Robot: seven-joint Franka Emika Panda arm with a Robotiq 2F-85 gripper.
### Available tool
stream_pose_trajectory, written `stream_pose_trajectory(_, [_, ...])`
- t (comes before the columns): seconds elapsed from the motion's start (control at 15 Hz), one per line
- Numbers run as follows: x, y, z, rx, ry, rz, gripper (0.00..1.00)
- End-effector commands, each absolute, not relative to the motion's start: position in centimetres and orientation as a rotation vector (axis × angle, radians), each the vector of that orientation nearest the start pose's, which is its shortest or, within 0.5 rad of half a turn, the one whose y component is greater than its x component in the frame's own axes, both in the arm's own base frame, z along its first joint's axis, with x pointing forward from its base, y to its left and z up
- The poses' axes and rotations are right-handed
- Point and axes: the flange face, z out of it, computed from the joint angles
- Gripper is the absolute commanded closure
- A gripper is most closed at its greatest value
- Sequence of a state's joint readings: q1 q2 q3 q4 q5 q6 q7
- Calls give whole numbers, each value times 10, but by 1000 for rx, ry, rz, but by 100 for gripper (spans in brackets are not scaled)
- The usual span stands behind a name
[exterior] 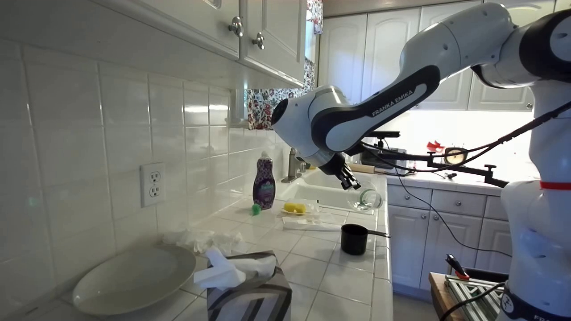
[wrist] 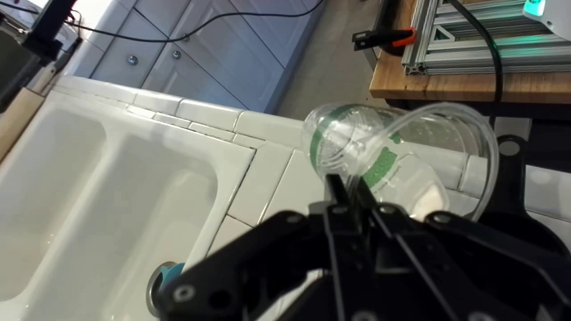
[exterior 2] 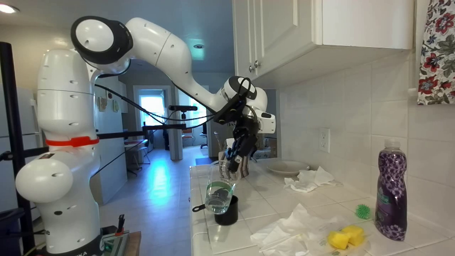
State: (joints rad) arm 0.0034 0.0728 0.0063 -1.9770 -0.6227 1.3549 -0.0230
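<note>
While grasping a clear, green-banded plastic cup in clenched jaws near the white-tiled counter's front edge, apparently lining up; next, perhaps, aim steadily above the black, handled pot.

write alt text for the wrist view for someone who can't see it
A black gripper pinches the wall of a clear cup with green print, held tilted above a white tiled counter. A white two-basin sink fills the left; a black pot shows at lower right, partly hidden by the gripper.
</note>
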Motion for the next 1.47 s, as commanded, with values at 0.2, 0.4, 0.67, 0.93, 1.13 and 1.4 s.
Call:
stream_pose_trajectory(0.2, [495, -67, 421, 2372, 145, -866, 94])
stream_pose_trajectory(0.4, [496, -68, 420, 2365, 140, -872, 98])
stream_pose_trajectory(0.67, [499, -68, 419, 2347, 135, -887, 98])
stream_pose_trajectory(0.93, [502, -67, 417, 2330, 132, -894, 98])
stream_pose_trajectory(1.13, [504, -68, 414, 2316, 129, -899, 98])
stream_pose_trajectory(1.4, [507, -68, 408, 2294, 138, -918, 98])
